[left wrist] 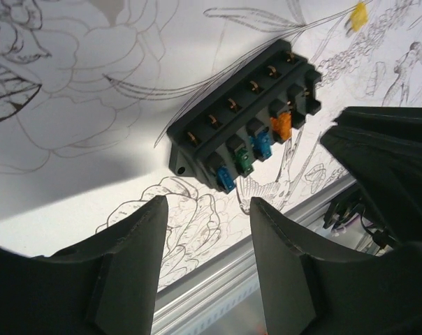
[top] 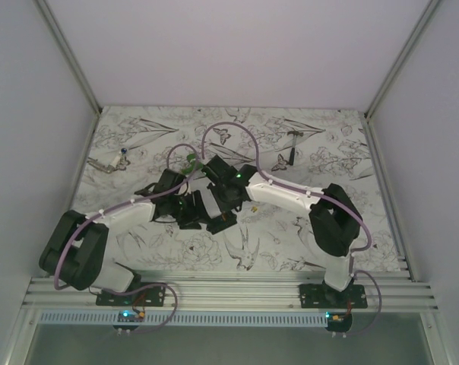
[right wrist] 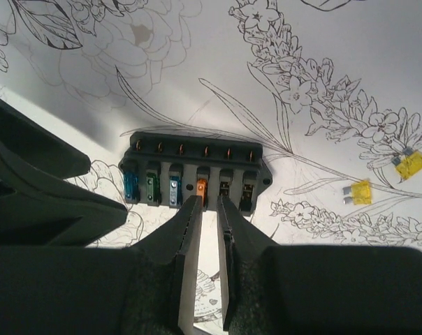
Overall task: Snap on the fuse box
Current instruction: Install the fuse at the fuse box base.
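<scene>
The fuse box point(right wrist: 197, 176) is a black oblong block lying flat on the flower-print table, with blue, green, blue and orange fuses point(right wrist: 201, 185) in its slots; two slots look empty. It also shows in the left wrist view point(left wrist: 246, 129). My right gripper point(right wrist: 209, 200) has its jaws a narrow gap apart with nothing between them, and its tips are at the box's near edge beside the orange fuse. My left gripper point(left wrist: 209, 206) is half open and empty, just short of the box's end. In the top view both grippers point(top: 203, 207) crowd over the box and hide part of it.
Two loose yellow fuses point(right wrist: 361, 192) point(right wrist: 411, 165) lie on the table right of the box. A small dark hammer-shaped tool point(top: 293, 144) lies at the back right, a green piece point(top: 190, 158) behind the grippers, a small metal tool point(top: 115, 161) at the left. The aluminium rail point(left wrist: 218, 279) runs along the near edge.
</scene>
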Controlling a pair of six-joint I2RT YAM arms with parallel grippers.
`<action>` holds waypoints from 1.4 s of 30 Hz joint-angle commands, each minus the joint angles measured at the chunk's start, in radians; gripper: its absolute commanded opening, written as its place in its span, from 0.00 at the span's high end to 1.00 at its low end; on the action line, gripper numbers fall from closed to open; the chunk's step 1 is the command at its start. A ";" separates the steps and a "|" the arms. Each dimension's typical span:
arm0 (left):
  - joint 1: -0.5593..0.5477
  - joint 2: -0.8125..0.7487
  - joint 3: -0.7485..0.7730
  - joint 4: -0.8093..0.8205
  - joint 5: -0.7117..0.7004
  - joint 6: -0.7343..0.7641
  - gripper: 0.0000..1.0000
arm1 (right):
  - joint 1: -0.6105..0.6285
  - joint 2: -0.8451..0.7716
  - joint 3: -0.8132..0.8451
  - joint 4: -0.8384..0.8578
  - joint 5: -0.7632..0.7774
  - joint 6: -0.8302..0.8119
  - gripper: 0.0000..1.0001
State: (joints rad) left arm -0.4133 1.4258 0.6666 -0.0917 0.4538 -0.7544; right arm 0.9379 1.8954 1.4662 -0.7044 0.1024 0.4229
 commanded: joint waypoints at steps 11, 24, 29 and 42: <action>-0.007 0.098 0.081 0.012 0.008 0.009 0.49 | -0.007 0.085 0.052 0.007 -0.027 -0.006 0.87; -0.007 0.129 0.077 0.032 0.020 -0.001 0.54 | -0.007 0.048 0.052 -0.017 -0.044 -0.002 0.87; -0.008 0.141 0.081 0.035 0.028 -0.003 0.56 | -0.006 0.061 0.051 -0.024 -0.057 0.001 0.87; -0.009 0.166 0.080 0.040 0.036 -0.008 0.60 | -0.017 0.161 0.046 -0.151 -0.072 0.017 1.00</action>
State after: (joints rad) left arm -0.4129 1.5642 0.7414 -0.0429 0.4870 -0.7666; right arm 0.9306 1.9953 1.5257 -0.7780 0.0315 0.4313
